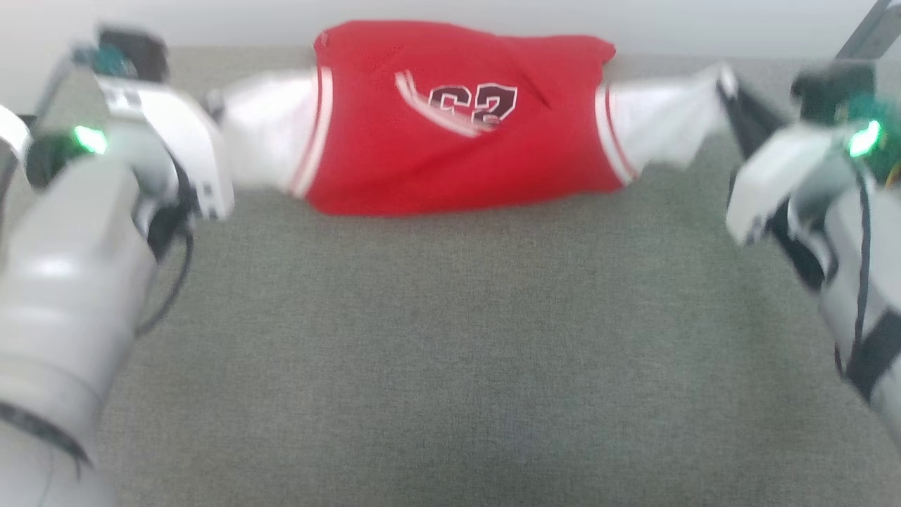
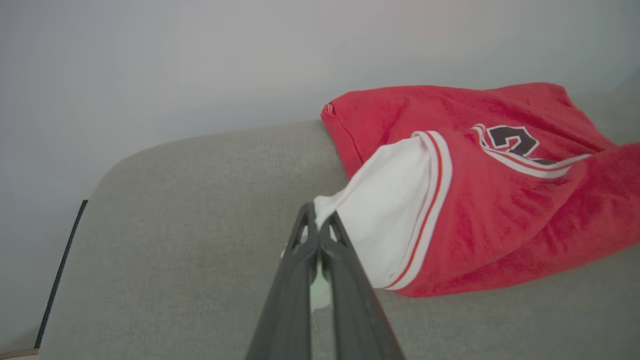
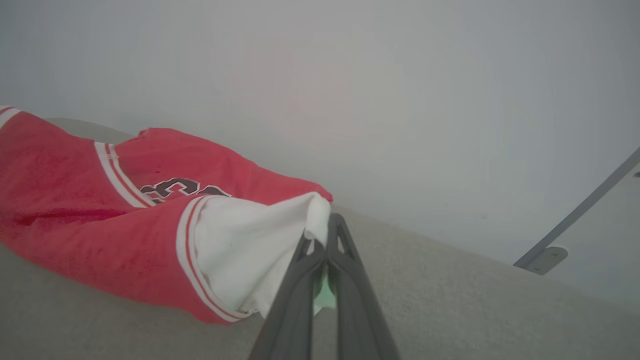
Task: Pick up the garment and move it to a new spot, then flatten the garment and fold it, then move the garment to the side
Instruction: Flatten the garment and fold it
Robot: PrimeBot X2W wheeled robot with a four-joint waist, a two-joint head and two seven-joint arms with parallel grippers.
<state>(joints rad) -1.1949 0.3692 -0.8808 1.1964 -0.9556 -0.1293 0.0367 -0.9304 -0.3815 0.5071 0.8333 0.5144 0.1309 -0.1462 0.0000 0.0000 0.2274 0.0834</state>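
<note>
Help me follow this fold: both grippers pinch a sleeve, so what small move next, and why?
Probably spread the grippers slightly apart: the left gripper and right gripper each clamp one end of the garment, whose red middle lies wrinkled and bunched.

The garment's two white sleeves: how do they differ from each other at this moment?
In the head view the left sleeve, pinched by the left gripper, looks broad, its tip hidden behind the wrist. The right sleeve, pinched by the right gripper, tapers to a point that shows at the dark fingers. Both are white with red-white striped trim, and both grippers are shut on them.
</note>
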